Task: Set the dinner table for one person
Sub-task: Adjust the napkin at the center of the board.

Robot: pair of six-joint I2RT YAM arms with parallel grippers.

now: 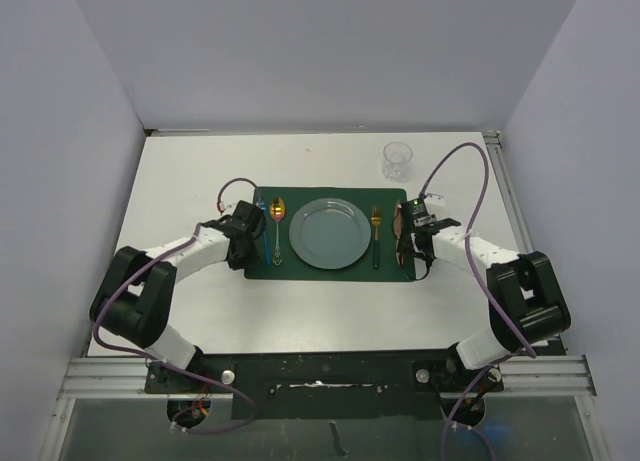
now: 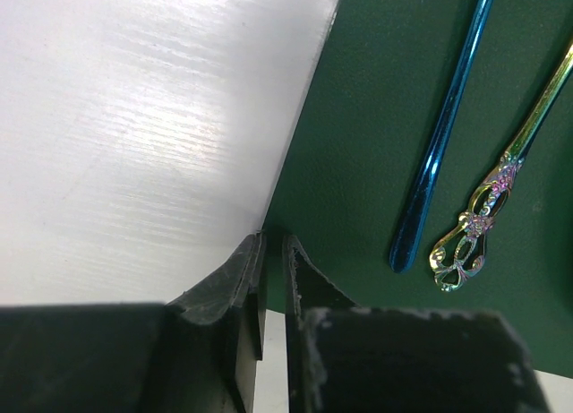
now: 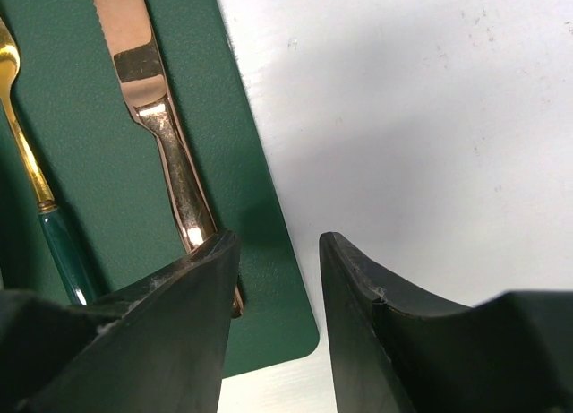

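surface: the white surface (image 1: 200, 311) is seen with a green placemat (image 2: 376, 162) laid mid-way, plate (image 1: 329, 233) centred on it, cup (image 1: 397, 159) parked far right
left tool: the left tool (image 2: 273, 243) is clenched nearly tight, right at the mat's left edge. Whether that edge is actually pinched can't be told
right tool: the right tool (image 3: 277, 243) is released with nothing held, and the mat's right edge is straddled
risk, left: if the mat gets tugged, the whole setting could be dragged askew, with the spoon (image 2: 501, 189) and blue handle (image 2: 443, 135) slid around
risk, right: the knife (image 3: 157, 108) sits under one finger, so it could easily be knocked crooked by a sideways sweep
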